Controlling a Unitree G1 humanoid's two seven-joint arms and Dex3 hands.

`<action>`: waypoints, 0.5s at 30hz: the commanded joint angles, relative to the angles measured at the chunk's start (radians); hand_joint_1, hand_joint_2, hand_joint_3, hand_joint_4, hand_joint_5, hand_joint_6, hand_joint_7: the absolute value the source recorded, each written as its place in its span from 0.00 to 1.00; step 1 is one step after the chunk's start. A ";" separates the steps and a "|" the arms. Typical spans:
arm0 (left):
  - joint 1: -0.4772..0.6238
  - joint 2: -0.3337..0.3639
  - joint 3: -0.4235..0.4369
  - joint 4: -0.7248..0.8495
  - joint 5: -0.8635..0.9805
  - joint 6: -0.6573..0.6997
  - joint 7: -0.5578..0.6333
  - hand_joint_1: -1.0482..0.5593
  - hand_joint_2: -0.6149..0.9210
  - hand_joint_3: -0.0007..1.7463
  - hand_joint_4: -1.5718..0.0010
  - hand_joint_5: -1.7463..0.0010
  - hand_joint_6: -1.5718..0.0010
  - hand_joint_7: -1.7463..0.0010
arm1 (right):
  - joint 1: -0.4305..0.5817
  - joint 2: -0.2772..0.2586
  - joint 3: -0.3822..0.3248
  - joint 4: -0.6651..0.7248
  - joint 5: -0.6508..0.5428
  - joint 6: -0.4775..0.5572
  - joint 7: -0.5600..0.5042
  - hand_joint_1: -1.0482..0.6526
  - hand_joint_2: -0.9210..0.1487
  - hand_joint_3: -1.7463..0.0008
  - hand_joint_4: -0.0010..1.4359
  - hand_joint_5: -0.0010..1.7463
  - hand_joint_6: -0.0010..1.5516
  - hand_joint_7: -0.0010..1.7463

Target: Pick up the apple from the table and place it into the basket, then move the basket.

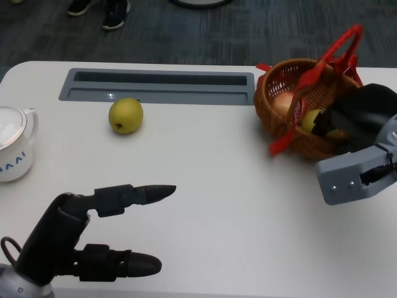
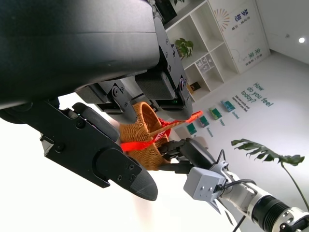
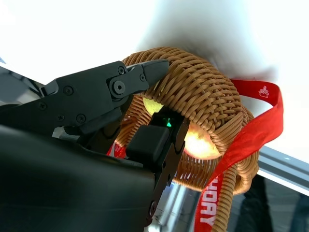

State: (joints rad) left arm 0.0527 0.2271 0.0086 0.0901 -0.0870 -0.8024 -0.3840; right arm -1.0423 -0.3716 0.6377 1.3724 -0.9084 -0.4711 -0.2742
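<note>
a: right hand [image 1: 356,121] first. fingers [image 3: 145,72] straddle the basket's rim, one inside and one outside. can't tell whether they pinch it or are just clear of it, too much is hidden.

b: left?

a: left hand [image 1: 74,239] over the near desk [image 1: 223,211], fingers [image 1: 146,194] spread and straight, holding nothing. parked clear, i'd guess, so the right has room.

b: so where's the apple?

a: likely the pale reddish one, already inside the wicker. a yellow-green fruit sits next to it. a yellow-green pear-like fruit [image 1: 126,115] lies alone on the desk near the grey slot [image 1: 158,85], well apart from both hands.

b: basket moved yet?

a: can't say. red ribbon handle [image 1: 338,46] stands free, nobody's holding it. white kettle [image 1: 13,144] at far left.
</note>
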 commanded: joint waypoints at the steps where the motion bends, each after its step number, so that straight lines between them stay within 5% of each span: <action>1: 0.017 0.009 0.015 -0.004 0.010 -0.012 0.020 0.35 0.86 0.00 0.45 0.99 0.48 1.00 | -0.029 -0.009 -0.018 0.018 0.024 0.076 0.049 0.48 0.03 0.99 0.76 0.00 0.60 0.00; 15: 0.029 0.017 0.022 0.009 -0.020 -0.036 0.011 0.36 0.86 0.00 0.44 1.00 0.48 1.00 | -0.047 0.004 -0.057 0.023 0.065 0.160 0.080 0.42 0.00 0.98 0.76 0.00 0.63 0.00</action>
State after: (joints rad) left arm 0.0711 0.2311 0.0196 0.0928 -0.0981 -0.8306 -0.3783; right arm -1.0619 -0.3619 0.5950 1.3908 -0.8604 -0.3262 -0.1987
